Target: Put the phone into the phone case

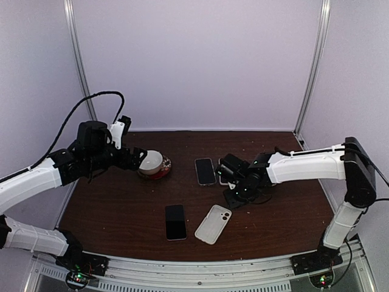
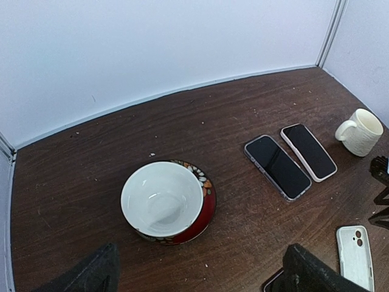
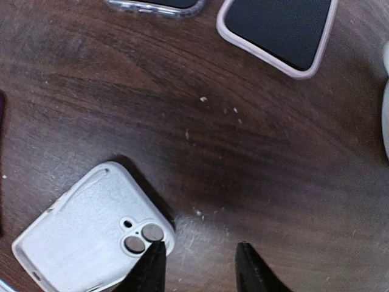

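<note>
A bare black phone (image 1: 175,221) lies flat near the table's front, screen up; only its corner (image 2: 273,282) shows in the left wrist view. Just right of it lies the white phone case (image 1: 213,224) (image 3: 91,237) (image 2: 355,246), open side up with the camera holes showing. My right gripper (image 1: 234,196) (image 3: 199,258) hovers low by the case's camera corner, open, with nothing between its fingers; one fingertip (image 3: 152,264) overlaps that corner. My left gripper (image 1: 138,159) (image 2: 200,274) stands wide open and empty, just above a white bowl.
The white bowl (image 2: 162,198) sits on a red patterned saucer (image 2: 208,207) at the left. Two cased phones (image 2: 278,166) (image 2: 308,151) lie side by side mid-table (image 1: 205,171). A cream mug (image 2: 361,131) stands to their right.
</note>
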You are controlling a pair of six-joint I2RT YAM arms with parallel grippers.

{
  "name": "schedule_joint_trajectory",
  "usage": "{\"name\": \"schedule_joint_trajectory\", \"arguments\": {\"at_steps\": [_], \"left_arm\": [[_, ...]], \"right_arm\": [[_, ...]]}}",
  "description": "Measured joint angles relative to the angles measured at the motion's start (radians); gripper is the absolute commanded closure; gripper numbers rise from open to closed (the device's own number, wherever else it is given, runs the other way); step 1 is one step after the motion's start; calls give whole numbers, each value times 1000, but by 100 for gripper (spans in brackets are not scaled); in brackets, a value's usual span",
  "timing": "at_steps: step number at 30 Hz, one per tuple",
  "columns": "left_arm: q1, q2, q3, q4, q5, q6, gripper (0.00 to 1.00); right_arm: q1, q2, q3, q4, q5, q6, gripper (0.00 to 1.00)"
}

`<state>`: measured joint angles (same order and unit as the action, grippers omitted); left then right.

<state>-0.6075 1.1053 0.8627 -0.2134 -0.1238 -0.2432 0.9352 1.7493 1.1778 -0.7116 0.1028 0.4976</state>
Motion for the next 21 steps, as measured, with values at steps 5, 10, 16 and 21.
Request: {"name": "schedule_joint_trajectory", "arguments": {"at_steps": [5, 10, 16, 21], "left_arm": [[0, 0, 0, 0, 2, 0, 3], [0, 8, 0, 0, 5, 0, 2], [0, 13, 0, -3, 5, 0, 2], [0, 12, 0, -5, 5, 0, 3]], "right_arm": [[45, -94, -58, 4, -20, 89, 15], [67, -46, -72, 46, -64, 171, 33], [67, 49, -70, 48, -95, 219, 74], [67, 49, -55, 24, -89, 231, 91]]}}
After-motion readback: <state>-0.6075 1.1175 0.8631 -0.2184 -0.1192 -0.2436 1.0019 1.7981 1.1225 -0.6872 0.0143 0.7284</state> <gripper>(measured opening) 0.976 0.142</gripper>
